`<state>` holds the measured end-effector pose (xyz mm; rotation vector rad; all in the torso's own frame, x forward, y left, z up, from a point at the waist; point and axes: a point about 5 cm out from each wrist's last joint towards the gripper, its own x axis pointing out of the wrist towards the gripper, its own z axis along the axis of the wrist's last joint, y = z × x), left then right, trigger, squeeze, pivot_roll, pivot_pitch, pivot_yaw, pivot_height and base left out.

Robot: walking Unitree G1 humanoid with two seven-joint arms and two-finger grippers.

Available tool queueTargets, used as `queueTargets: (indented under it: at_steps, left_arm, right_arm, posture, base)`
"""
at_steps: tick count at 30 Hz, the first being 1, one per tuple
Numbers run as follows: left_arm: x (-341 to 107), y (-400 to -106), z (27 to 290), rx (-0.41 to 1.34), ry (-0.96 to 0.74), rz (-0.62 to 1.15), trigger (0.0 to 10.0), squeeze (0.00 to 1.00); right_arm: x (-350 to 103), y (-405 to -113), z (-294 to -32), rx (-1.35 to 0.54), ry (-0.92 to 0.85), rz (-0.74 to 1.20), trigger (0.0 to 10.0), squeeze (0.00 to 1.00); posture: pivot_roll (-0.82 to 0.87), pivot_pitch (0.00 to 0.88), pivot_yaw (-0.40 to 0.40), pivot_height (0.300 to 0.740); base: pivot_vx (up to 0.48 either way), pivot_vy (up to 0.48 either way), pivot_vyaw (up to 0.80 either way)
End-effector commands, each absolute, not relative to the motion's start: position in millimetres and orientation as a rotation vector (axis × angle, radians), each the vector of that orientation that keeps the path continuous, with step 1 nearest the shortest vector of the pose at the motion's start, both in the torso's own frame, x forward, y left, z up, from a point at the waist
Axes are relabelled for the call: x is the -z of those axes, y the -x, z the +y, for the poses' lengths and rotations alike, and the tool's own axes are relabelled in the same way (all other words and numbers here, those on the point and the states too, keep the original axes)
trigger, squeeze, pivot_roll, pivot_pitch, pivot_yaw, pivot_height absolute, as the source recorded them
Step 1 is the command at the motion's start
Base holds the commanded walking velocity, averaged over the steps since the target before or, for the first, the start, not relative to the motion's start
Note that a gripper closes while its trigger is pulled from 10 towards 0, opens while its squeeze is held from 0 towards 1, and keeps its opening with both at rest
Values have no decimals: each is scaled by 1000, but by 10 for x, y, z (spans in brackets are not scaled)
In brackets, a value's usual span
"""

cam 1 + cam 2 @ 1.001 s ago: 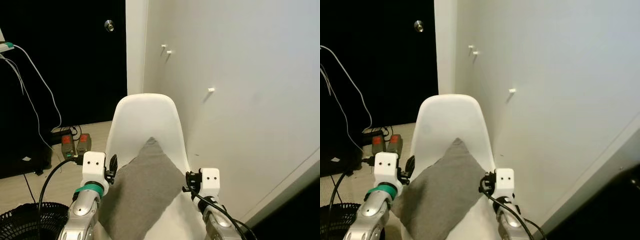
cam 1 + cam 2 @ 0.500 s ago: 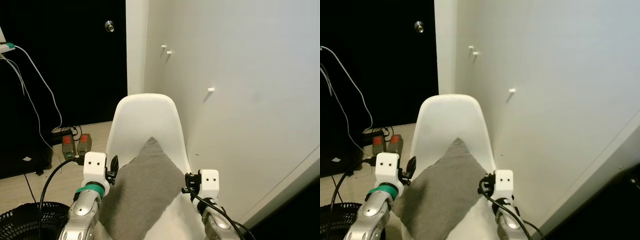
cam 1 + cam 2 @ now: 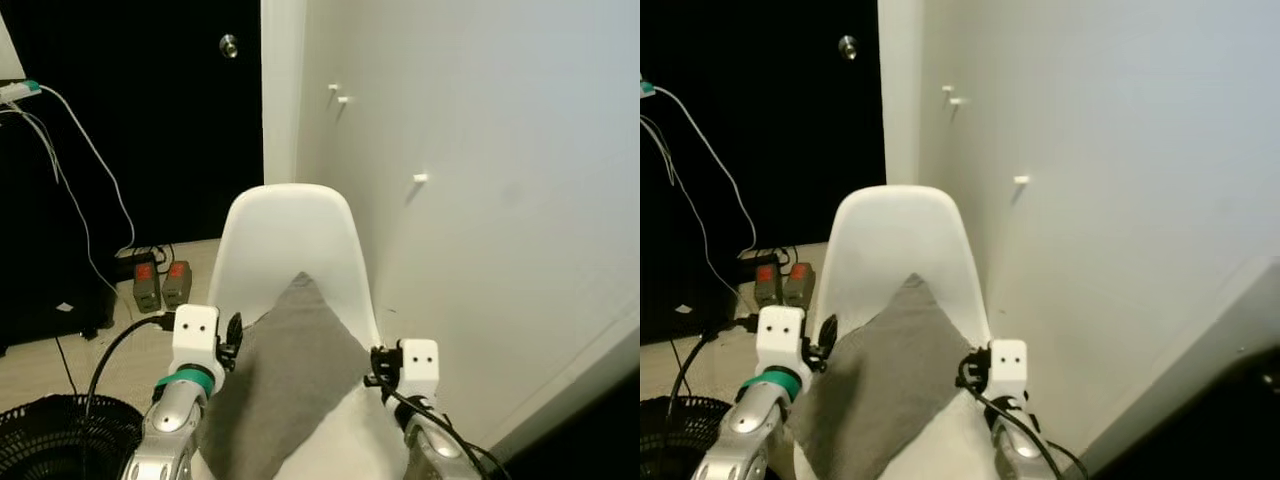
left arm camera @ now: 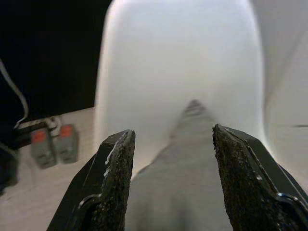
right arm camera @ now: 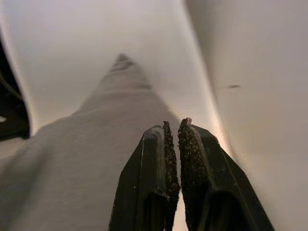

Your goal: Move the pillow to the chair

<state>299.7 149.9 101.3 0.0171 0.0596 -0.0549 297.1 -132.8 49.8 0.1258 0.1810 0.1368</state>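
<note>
You had the grey pillow [image 3: 285, 375] lying on the white chair [image 3: 290, 235], its top corner leaning against the backrest, between your two tools. Your left tool [image 4: 171, 180] was spread wide with the pillow's near edge between its fingers, gripping nothing. Your right tool [image 5: 173, 159] sat at the pillow's other side, fingers almost closed with only a thin gap, and empty. The placing step looked finished; your next move probably called for drawing both arms back without dragging the pillow off.

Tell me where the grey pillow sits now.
The grey fabric pillow lies on the white plastic chair, one corner up against its backrest, between the left claw and right claw.
</note>
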Motion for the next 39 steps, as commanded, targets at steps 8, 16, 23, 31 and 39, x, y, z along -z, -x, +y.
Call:
queueTargets:
  at_steps: [8,16,23,31,39]
  left_arm:
    - [-972,-2984,1498,52,-15,78,10000,0]
    - [-946,-2970,1504,62,-14,90,10000,0]
    - [-936,-2965,1497,77,-4,102,10000,0]
    - [-876,-2925,1502,68,-12,118,10000,0]
    - [-894,-2902,1537,64,-26,115,10000,0]
  right_arm:
    - [-447,-2932,-1308,-138,-135,211,10000,0]
    - [-428,-2913,-1300,-129,-137,213,10000,0]
    - [-417,-2898,-1297,-123,-145,215,10000,0]
    - [-433,-2902,-1295,-146,-106,206,10000,0]
    - [-440,-2912,-1312,-135,-106,204,10000,0]
  posture:
    - [-32,18,5,740]
    - [-31,11,20,740]
    - [-30,7,27,740]
    - [-38,7,16,740]
    - [-32,27,9,740]
  base:
    - [0,0,0]
    - [0,0,0]
    - [0,0,0]
    - [0,0,0]
    - [0,0,0]
